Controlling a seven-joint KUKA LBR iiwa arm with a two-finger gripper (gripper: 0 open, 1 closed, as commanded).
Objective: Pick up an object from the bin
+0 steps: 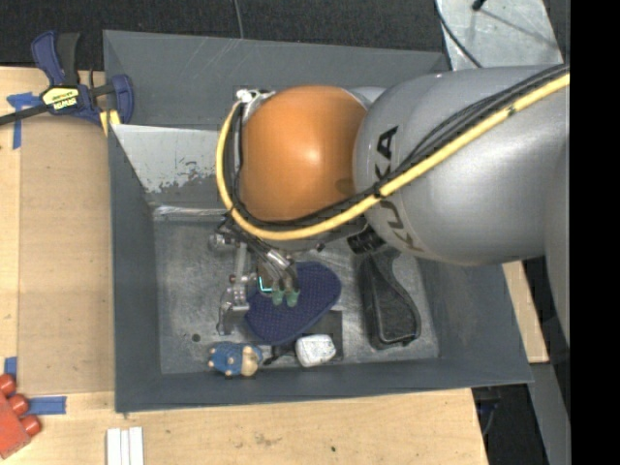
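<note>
Pincer (pixel 283 298) sits narrow, nothing between its tips, on the flat dark-blue oval pad (pixel 310 303) mid-bin (pixel 131 260), and on something that flat it may simply skid off empty.

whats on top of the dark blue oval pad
The gripper is over the dark blue oval pad, at its upper left. What lies beneath that spot is covered.

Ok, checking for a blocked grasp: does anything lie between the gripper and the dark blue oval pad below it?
Nothing visible does. The gripper is right over the dark blue oval pad; the white lump and blue toy lie beside its lower edge in the view.
</note>
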